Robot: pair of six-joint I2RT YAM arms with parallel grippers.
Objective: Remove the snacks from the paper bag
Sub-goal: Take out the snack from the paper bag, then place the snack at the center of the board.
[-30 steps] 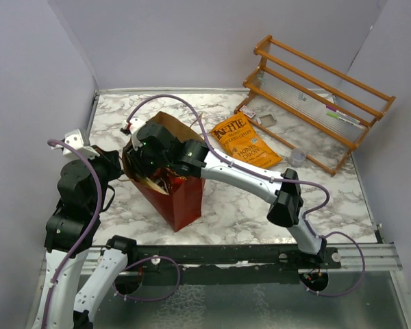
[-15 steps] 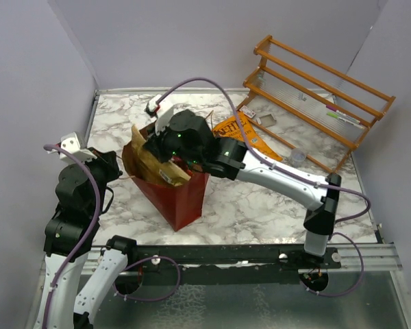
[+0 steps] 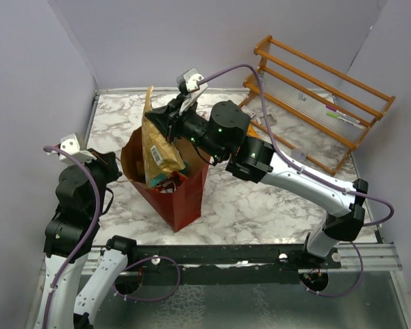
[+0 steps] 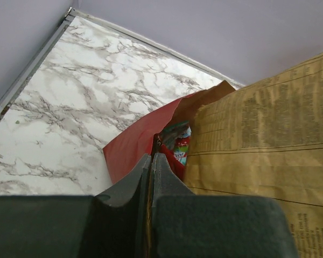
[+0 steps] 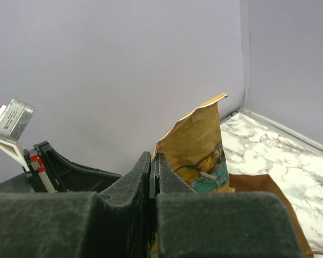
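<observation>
The paper bag (image 3: 181,199), dark red outside and brown inside, stands open at the table's left middle. My right gripper (image 3: 168,123) is shut on the top of a tan chip bag (image 3: 157,151) and holds it upright, mostly lifted above the bag's mouth. In the right wrist view my gripper (image 5: 151,156) pinches this chip bag (image 5: 196,145). My left gripper (image 3: 121,169) is shut on the paper bag's left rim; in the left wrist view (image 4: 152,156) the paper edge runs between the fingers. A red candy pack (image 4: 177,149) lies inside. The orange Kettle bag is hidden behind my right arm.
A wooden slatted rack (image 3: 322,89) stands at the back right, with a small grey cup (image 3: 298,156) in front of it. Grey walls close the left, back and right sides. The right arm stretches across the table's middle.
My right gripper has risen out of the paper bag with the tan chip bag, moving up and toward the back. The left gripper has stayed on the bag's rim.
</observation>
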